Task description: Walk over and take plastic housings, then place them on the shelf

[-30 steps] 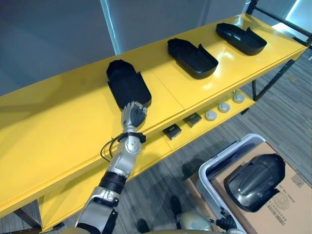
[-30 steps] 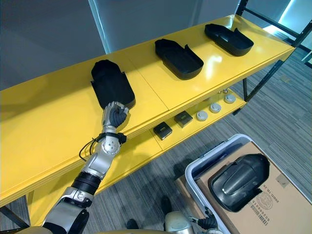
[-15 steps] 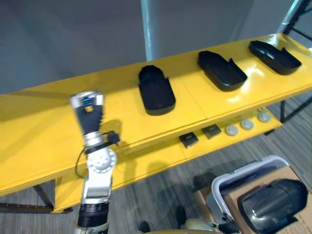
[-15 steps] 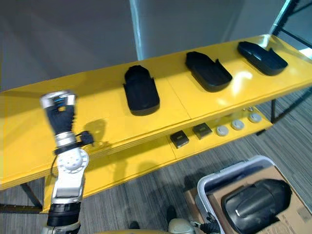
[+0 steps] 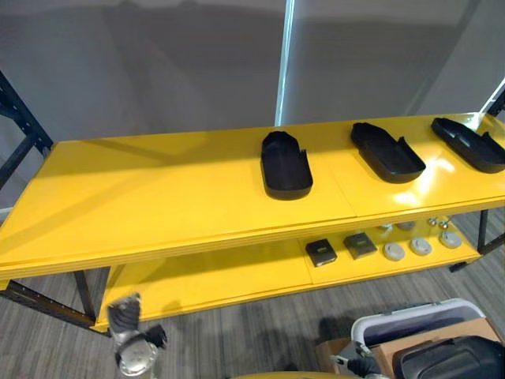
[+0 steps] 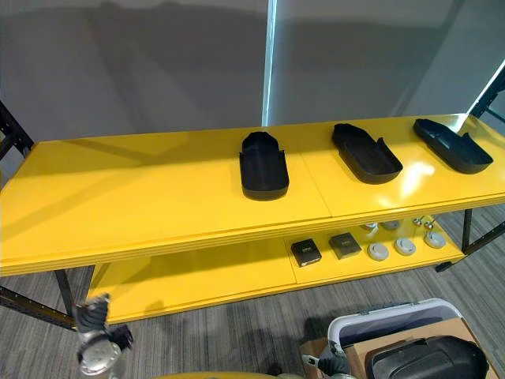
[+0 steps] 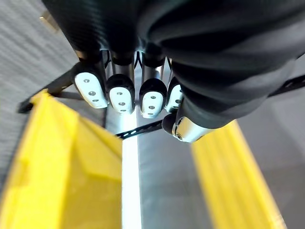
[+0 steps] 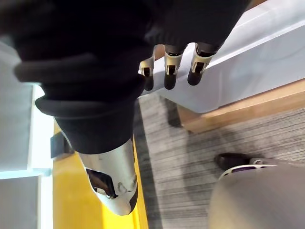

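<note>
Three black plastic housings lie open side up along the top of the yellow shelf [image 5: 158, 189]: one near the middle [image 5: 286, 164], one further right [image 5: 387, 151], and one at the right end [image 5: 472, 144]. Another black housing [image 5: 454, 362] sits in the bin at the bottom right. My left hand [image 5: 125, 320] hangs low at the lower left, below the shelf's front edge and far from the housings. Its fingers [image 7: 119, 93] are relaxed and hold nothing. My right hand [image 8: 170, 71] hangs beside the bin's pale wall, fingers loose and empty.
A grey bin [image 5: 402, 318] with a cardboard box [image 5: 383, 362] in it stands on the carpet at the lower right. The lower shelf board carries two small black blocks [image 5: 321, 252] and several grey round parts [image 5: 420, 246]. A dark rack post [image 5: 20, 110] rises at the left end.
The whole view has pulled back and swung left, so the camera has moved. My left hand has moved away from the middle housing and dropped to the lower left. That housing stays on the shelf.
</note>
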### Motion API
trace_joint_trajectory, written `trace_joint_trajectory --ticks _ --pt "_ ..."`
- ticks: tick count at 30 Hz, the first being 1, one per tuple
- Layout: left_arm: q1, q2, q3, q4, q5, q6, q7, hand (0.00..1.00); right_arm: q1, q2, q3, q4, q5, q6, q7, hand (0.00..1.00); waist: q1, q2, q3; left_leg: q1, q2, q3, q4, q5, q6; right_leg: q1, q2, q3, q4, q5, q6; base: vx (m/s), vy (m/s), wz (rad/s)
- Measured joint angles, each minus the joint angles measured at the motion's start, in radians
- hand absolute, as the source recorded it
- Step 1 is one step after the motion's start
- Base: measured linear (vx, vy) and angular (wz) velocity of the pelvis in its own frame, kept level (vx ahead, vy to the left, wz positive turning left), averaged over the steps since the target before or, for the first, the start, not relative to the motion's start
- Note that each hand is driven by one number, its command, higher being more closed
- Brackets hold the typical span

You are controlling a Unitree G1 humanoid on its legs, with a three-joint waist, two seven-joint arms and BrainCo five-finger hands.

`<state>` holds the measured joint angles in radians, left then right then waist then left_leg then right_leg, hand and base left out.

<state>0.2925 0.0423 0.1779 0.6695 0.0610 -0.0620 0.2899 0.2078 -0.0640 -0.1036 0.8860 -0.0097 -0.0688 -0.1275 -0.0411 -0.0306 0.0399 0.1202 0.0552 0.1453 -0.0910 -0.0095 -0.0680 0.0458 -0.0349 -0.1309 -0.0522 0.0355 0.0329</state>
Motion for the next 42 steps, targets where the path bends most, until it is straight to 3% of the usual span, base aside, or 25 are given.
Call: trace_joint_trajectory --ticks 14,18,24,27,29,33,35,36,37,38,42 --pt "-0.076 0.012 -0.102 0.146 0.082 0.008 -0.046 0.0 -0.015 -0.006 -0.019 0.02 -0.001 0.001 -0.003 0.0 -0.01 0.029 0.006 0.035 0.009 0.093 0.028 -0.033 0.0 0.001 0.016 0.084 0.0 0.004 -0.005 0.01 0.0 -0.2" --pt "-0.079 0.01 -0.11 0.169 0.091 0.009 -0.048 0.0 -0.024 -0.008 -0.026 0.033 -0.003 0.003 -0.004 0.0 -0.029 0.034 0.009 0.034 0.017 0.11 0.049 -0.05 -0.005 0.0 0.024 0.105 0.001 0.001 -0.008 -0.02 -0.027 -0.14" --pt "-0.079 0.008 -0.107 0.169 0.09 0.009 -0.045 0.0 -0.049 -0.024 -0.035 0.033 -0.041 0.006 -0.006 0.0 -0.025 0.044 0.026 -0.01 0.059 0.167 0.229 -0.161 -0.018 -0.041 0.058 0.206 0.045 -0.013 -0.014 -0.02 -0.005 -0.48" --pt "-0.107 -0.002 -0.106 0.168 0.087 0.008 -0.031 0.0 -0.1 -0.04 -0.008 0.043 -0.041 0.009 -0.01 0.0 -0.011 0.057 0.046 -0.069 0.046 0.005 0.312 -0.19 -0.009 -0.103 0.073 0.295 0.087 -0.005 -0.008 0.02 -0.01 -0.89" --pt "-0.132 -0.01 -0.11 0.183 0.087 0.008 -0.027 0.0 -0.109 -0.042 -0.002 0.043 -0.041 0.009 -0.019 0.0 -0.012 0.072 0.049 -0.058 0.049 -0.028 0.297 -0.22 -0.007 -0.12 0.088 0.323 0.095 0.003 -0.002 0.01 0.056 -0.59" --pt "-0.198 0.019 -0.11 0.188 0.089 0.007 -0.026 0.0 -0.16 -0.017 0.0 0.042 -0.043 0.01 -0.022 0.0 -0.02 0.03 0.075 -0.042 0.02 0.083 0.282 -0.234 0.017 -0.171 0.087 0.438 0.109 0.042 0.035 -0.07 0.116 -0.81" --pt "-0.212 0.038 -0.111 0.188 0.091 0.007 -0.025 0.0 -0.194 -0.017 0.006 0.038 -0.047 0.01 -0.023 0.0 -0.024 0.013 0.093 -0.068 0.009 0.17 0.291 -0.233 0.036 -0.213 0.077 0.486 0.076 0.103 0.059 -0.17 0.098 -1.26" --pt "-0.226 0.046 -0.114 0.188 0.1 0.008 -0.024 0.0 -0.211 -0.014 0.006 0.033 -0.052 0.01 -0.024 0.0 -0.028 0.017 0.104 -0.101 0.014 0.221 0.3 -0.226 0.056 -0.234 0.065 0.436 0.025 0.16 0.058 -0.18 0.043 -0.96" --pt "-0.245 0.054 -0.12 0.188 0.109 0.008 -0.023 0.0 -0.213 -0.014 0.004 0.034 -0.053 0.014 -0.023 0.0 -0.03 0.01 0.113 -0.111 0.016 0.253 0.298 -0.22 0.067 -0.261 0.052 0.275 0.094 0.115 0.022 -0.16 0.047 -0.99" --pt "-0.254 0.059 -0.12 0.188 0.109 0.008 -0.023 0.0 -0.209 -0.017 0.003 0.038 -0.053 0.014 -0.024 0.0 -0.03 0.025 0.131 -0.105 0.023 0.278 0.296 -0.218 0.07 -0.266 0.046 0.171 0.169 0.049 -0.01 -0.08 0.02 -0.75" --pt "-0.249 0.06 -0.119 0.188 0.109 0.009 -0.025 0.0 -0.171 -0.017 0.0 0.043 -0.051 0.014 -0.023 0.0 -0.029 0.031 0.139 -0.067 0.052 0.356 0.301 -0.218 0.069 -0.197 0.013 0.012 0.332 -0.144 -0.03 -0.05 -0.045 -0.63"
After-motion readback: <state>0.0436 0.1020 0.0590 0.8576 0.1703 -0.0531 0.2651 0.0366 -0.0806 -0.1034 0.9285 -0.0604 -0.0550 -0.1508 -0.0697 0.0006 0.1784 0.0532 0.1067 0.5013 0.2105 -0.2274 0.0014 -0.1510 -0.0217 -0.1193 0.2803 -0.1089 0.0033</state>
